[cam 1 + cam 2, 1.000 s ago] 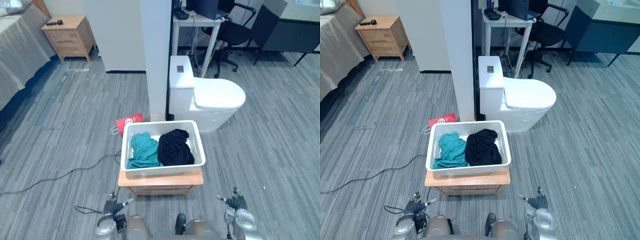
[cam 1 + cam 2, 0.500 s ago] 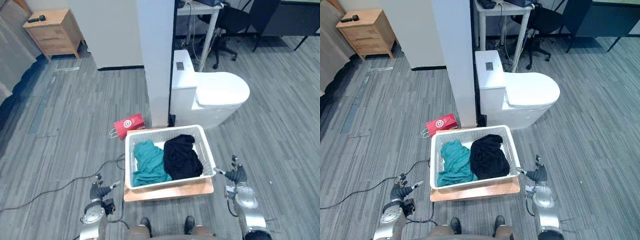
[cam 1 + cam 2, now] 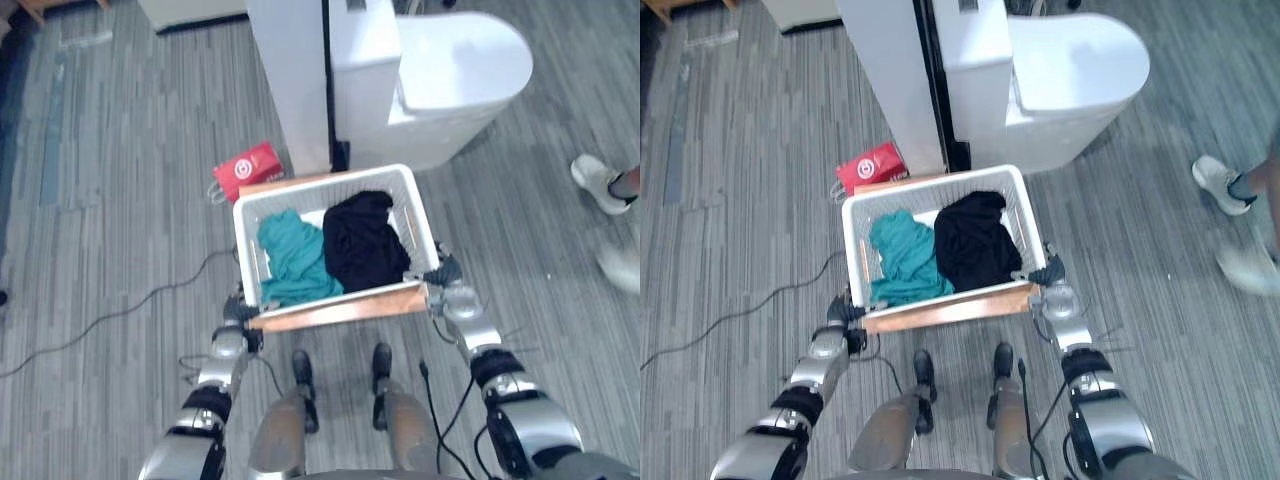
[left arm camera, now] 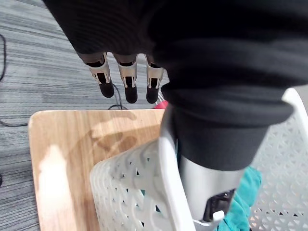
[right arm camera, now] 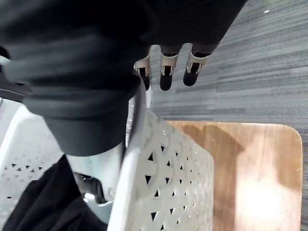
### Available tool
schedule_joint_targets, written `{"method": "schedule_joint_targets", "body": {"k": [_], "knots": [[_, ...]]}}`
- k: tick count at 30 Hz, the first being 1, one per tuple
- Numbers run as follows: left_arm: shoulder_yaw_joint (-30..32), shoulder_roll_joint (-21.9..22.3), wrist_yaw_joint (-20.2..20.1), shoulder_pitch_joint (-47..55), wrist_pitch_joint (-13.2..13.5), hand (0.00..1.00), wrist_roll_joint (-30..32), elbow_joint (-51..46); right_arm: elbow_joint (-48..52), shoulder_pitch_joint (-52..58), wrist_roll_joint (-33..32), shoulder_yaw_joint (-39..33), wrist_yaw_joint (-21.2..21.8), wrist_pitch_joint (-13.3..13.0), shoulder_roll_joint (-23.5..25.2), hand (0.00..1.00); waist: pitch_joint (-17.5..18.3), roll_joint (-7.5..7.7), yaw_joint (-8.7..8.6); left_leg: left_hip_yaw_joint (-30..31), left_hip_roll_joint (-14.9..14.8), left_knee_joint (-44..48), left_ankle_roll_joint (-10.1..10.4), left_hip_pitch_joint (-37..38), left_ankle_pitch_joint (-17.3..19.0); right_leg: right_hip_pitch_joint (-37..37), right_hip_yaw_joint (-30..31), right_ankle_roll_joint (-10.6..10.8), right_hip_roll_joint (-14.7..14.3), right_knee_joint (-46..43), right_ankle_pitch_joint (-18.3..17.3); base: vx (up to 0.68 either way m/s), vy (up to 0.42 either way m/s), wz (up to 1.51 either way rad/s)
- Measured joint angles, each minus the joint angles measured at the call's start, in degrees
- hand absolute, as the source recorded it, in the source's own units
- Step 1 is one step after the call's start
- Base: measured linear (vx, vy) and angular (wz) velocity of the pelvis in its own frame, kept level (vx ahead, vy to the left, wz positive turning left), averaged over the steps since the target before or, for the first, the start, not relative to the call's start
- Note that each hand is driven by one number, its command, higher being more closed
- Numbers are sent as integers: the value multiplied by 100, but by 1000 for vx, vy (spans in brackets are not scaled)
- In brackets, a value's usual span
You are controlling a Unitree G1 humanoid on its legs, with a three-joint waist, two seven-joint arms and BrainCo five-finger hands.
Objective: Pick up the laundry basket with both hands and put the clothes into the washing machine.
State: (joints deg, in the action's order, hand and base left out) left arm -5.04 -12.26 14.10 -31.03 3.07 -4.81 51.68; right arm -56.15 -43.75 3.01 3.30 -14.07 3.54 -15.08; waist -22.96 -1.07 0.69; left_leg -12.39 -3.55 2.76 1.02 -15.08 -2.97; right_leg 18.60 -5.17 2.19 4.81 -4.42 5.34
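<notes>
My left hand [image 3: 237, 314] and right hand [image 3: 445, 284] straddle opposite walls of the laundry basket [image 3: 244, 250], fingers straight outside, thumbs inside; unclamped, placed for a level lift.

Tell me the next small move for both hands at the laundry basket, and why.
Probably curl both hands shut on the side rims before lifting. The left hand and right hand each straddle a rim of the white basket, thumb inside, fingers straight outside over the wooden stand, so nothing grips yet.
</notes>
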Motion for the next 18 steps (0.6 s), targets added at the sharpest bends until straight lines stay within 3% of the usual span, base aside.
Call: {"method": "schedule_joint_targets", "body": {"k": [4,10,14,18], "knots": [[-58,-75,198,-275,-9,100,108,6,-17,-199,-11,9,-1,31,-57,100,-10,17,-16,77,60,-63,-1,-186,-69,126,4,34,36,179,175,-44,18,3],[-105,-346,238,-259,25,100,110,-154,208,-54,-214,-4,-89,14,-21,100,-107,188,-66,79,66,-67,-28,-205,-90,116,43,44,39,271,234,19,7,-2],[-91,-486,304,172,-72,100,112,-754,1295,787,-314,-158,-101,1,131,100,-108,194,-154,41,65,-96,-36,-109,-84,3,85,46,26,398,265,88,12,-7],[-25,-370,348,1402,-284,100,195,-2069,2748,2105,-303,-370,-146,-4,386,100,-96,210,-231,-89,69,-234,-40,315,36,-368,228,54,-27,577,259,111,10,-21]]}}
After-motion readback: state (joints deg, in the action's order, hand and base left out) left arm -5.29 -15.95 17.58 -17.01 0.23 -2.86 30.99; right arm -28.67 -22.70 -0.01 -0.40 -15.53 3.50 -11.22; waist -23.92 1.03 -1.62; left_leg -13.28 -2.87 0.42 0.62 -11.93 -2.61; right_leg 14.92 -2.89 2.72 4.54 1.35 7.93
